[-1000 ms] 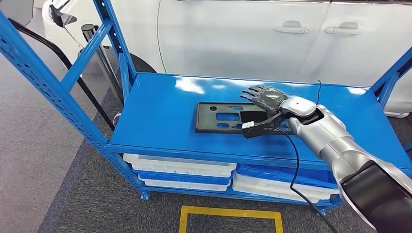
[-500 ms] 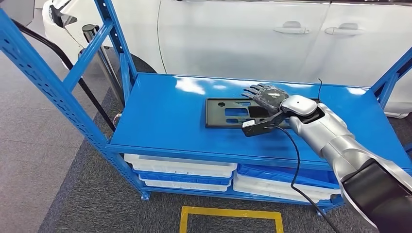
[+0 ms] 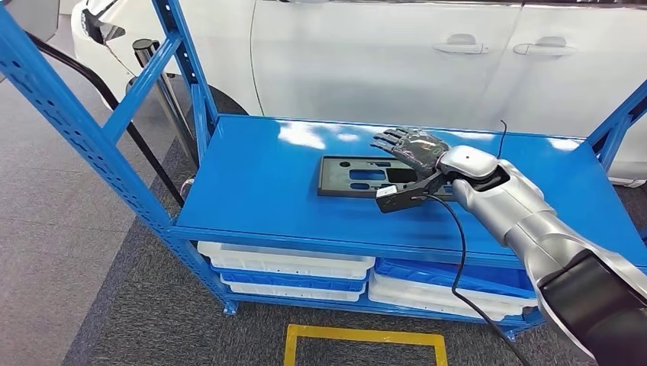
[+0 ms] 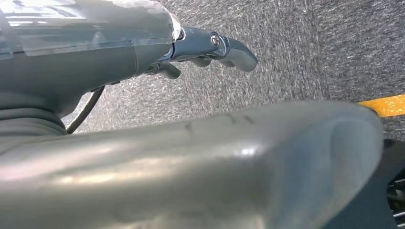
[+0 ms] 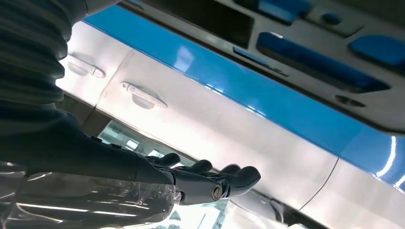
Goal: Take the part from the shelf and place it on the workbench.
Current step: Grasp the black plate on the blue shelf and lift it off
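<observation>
Behind the blue metal shelf you see a white car, its door handles showing, and grey carpet floor with a yellow marked square near the front. The shelf's top deck is glossy and smooth, throwing back patches of light. Below it sit white and blue plastic bins, partly hidden by the deck's front edge.

The part is a flat black rectangular plate with cut-out slots, lying flat on the deck around its middle, nearer the back edge than the front. Its right end is covered by the right hand, so you cannot make out its full length.

The right hand, dark and wrapped in clear film, lies over that right end with fingers spread and stretched out; whether it touches the plate you cannot tell. In the right wrist view the fingers are extended, holding nothing.

The left hand hangs over carpet, fingers curled in, nothing in them.
</observation>
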Available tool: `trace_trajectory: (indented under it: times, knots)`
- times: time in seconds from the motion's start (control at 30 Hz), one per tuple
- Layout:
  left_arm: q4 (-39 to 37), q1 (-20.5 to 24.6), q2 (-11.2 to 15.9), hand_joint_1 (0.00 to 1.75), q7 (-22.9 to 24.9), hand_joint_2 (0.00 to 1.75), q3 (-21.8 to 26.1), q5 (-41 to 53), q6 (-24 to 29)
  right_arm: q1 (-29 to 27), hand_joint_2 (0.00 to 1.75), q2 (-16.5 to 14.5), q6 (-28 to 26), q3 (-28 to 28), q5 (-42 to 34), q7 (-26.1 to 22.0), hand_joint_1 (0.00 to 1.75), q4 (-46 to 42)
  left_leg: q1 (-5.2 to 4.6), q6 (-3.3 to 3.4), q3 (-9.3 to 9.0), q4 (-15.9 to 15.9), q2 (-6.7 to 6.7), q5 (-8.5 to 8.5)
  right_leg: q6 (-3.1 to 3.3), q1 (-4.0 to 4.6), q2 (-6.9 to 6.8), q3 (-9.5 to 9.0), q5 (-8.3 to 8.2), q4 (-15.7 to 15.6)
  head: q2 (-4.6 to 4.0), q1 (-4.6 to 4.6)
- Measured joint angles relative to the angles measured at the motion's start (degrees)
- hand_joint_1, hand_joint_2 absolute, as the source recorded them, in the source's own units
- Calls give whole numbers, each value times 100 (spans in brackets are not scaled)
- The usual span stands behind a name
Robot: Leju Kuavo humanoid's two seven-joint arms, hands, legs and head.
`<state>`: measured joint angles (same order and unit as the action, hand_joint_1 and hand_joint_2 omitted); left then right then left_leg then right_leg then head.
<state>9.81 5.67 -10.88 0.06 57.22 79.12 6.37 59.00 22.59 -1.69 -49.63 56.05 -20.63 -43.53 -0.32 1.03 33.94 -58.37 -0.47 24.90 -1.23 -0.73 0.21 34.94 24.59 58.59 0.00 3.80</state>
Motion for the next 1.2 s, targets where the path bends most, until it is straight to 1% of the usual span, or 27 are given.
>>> trace_trajectory:
  times: [0.07, 0.1, 0.13, 0.2, 0.23, 0.27, 0.3, 0.33, 0.37, 0.43, 0.47, 0.57, 0.6, 0.63, 0.67, 0.73, 0.77, 0.8, 0.83, 0.87, 0.9, 0.93, 0.97, 1.07, 1.1, 1.13, 1.2]
  knots:
    - [3, 4, 2, 0, -15, 0, 0, 3, 2, 0, 175, 39, 11, 25, -56, 0, 0, -172, 1, -54, 18, -30, 3, 37, 76, -23, -3, 2, -15, -19, 0, 0]
    - [4, 9, 3, 0, -21, 0, 0, 5, 2, 0, 175, 51, 4, 45, -74, 3, 0, -264, 4, -88, 67, -148, 5, 123, 113, -36, -7, -3, -25, -33, 0, 0]
    - [6, 13, 4, 0, -25, 0, 0, 8, 2, -3, 175, 57, -4, 64, -83, 9, 0, -350, 12, -120, 166, -381, 8, 266, 143, -46, -10, -8, -32, -46, 0, 0]
    - [7, 16, 5, 0, -20, 0, 0, 13, -4, -22, 175, 80, -6, 85, -88, 28, 0, -507, 33, -170, 498, -1130, 11, 636, 172, -39, -12, -8, -30, -46, 0, 0]
    - [7, 16, 6, 0, -13, 0, 0, 14, -9, -38, 175, 103, 17, 88, -94, 36, 0, -585, 42, -182, 658, -1472, 12, 757, 175, -33, -13, -7, -28, -44, 0, 0]
    - [7, 15, 7, 0, -6, 0, 0, 15, -14, -57, 175, 134, 58, 97, -109, 39, 0, -682, 44, -185, 745, -1647, 12, 778, 177, -28, -12, -7, -25, -39, 0, 0]
    - [7, 15, 7, 0, -1, 0, 0, 15, -17, -75, 175, 171, 108, 114, -129, 39, 0, -798, 45, -176, 723, -1593, 12, 685, 176, -23, -10, -9, -23, -34, 0, 0]
    - [7, 16, 7, 0, -3, 0, 0, 13, -16, -92, 175, 218, 152, 142, -153, 39, 0, -927, 45, -155, 592, -1309, 12, 499, 172, -18, -8, -13, -19, -30, 0, 0]
    - [7, 17, 7, 0, -6, 0, 0, 11, -14, -108, 175, 270, 181, 181, -171, 39, 0, -1071, 42, -123, 393, -879, 13, 286, 164, -13, -7, -18, -13, -25, 0, 0]
    - [7, 21, 8, 0, -11, 0, 0, 6, -8, -146, 175, 384, 195, 262, -186, 40, 0, -1320, 19, -60, 62, -192, 14, 51, 127, 10, -9, -15, -7, -20, 0, 1]
    - [7, 20, 8, 0, -10, 0, 0, 4, -7, -181, 175, 438, 194, 294, -186, 43, 0, -1424, 7, -37, -7, -40, 13, 29, 101, 16, -11, -12, -8, -22, 0, 1]
    - [7, 13, 5, 0, 9, 0, 0, 2, -9, -329, 175, 579, 199, 346, -182, 48, 0, -1708, 7, 39, -37, 43, 8, 8, 0, 8, -12, -19, -11, -36, 0, 0]
    - [7, 15, 4, 0, 15, 0, 0, 2, -10, -367, 175, 626, 208, 360, -181, 48, 0, -1798, 17, 72, -54, 83, 11, -16, -26, 3, -13, 9, 47, 32, 0, 0]
    - [7, 20, 2, 0, 19, 0, 0, 1, -12, -396, 175, 672, 223, 370, -181, 48, 0, -1873, 29, 102, -68, 122, 14, -42, -48, 1, -11, 89, 168, 213, 0, 0]
    - [7, 22, 0, 0, 24, 0, 0, -1, -14, -432, 175, 721, 242, 379, -182, 48, 0, -1931, 34, 119, -76, 141, 16, -57, -63, -9, -10, 226, 341, 517, 0, 0]
    - [7, 18, 0, 0, 32, 0, 0, -8, -13, -539, 175, 797, 277, 382, -183, 48, 0, -2009, 34, 139, -70, 140, 15, -60, -99, -12, -10, 594, 682, 1282, 0, 0]
    - [7, 13, -1, 0, 34, 0, 0, -15, -10, -607, 175, 822, 285, 382, -185, 48, 0, -2032, 34, 140, -68, 134, 14, -57, -116, -19, -12, 721, 740, 1532, 0, 0]
    - [7, 10, -1, 0, 37, 0, 0, -25, -7, -664, 175, 839, 287, 382, -185, 47, 0, -2055, 34, 136, -65, 123, 13, -50, -129, -30, -13, 749, 684, 1571, 0, 0]
    - [7, 9, -4, 0, 36, 0, 0, -34, -3, -702, 175, 850, 288, 382, -186, 46, 0, -2080, 36, 127, -65, 105, 12, -40, -137, -44, -16, 655, 521, 1367, 0, 0]
    - [7, 9, -8, 0, 33, 0, 0, -43, 1, -721, 175, 862, 288, 382, -188, 46, 0, -2108, 36, 108, -64, 78, 11, -22, -143, -60, -18, 465, 302, 979, 0, 0]
    - [7, 12, -10, 0, 30, 0, 0, -50, 6, -729, 175, 873, 287, 382, -191, 46, 0, -2133, 28, 82, -55, 44, 10, 1, -137, -64, -18, 263, 144, 573, 0, 0]
    - [7, 16, -13, 0, 26, 0, 0, -53, 10, -739, 175, 883, 287, 382, -195, 46, 0, -2159, 18, 55, -44, 9, 8, 24, -112, -62, -11, 108, 39, 254, 0, 0]
    - [7, 19, -13, 0, 22, 0, 0, -56, 14, -756, 175, 892, 287, 383, -198, 46, 0, -2178, 8, 29, -32, -14, 5, 39, -80, -55, -4, 25, 9, 79, 0, 0]
    - [7, 20, -13, 0, 18, 0, 0, -59, 19, -814, 175, 907, 286, 384, -199, 46, 0, -2219, 2, -50, -18, -31, 4, 64, 41, -47, 6, 17, 13, 23, 0, 0]
    - [7, 20, -12, 0, 16, 0, 0, -59, 19, -822, 175, 908, 281, 385, -199, 46, 0, -2236, 8, -83, 8, -95, 7, 118, 79, -53, 2, 16, 6, 13, 0, 0]
    - [7, 22, -11, 0, 14, 0, 0, -59, 19, -830, 175, 907, 276, 386, -199, 46, 0, -2255, 16, -115, 78, -262, 9, 228, 114, -59, -3, 13, -1, 3, 0, 0]
    - [7, 22, -11, 0, 14, 0, 0, -57, 14, -872, 175, 906, 267, 388, -198, 47, 0, -2288, 33, -161, 368, -914, 13, 582, 155, -55, -12, 10, 1, -2, 0, 0]
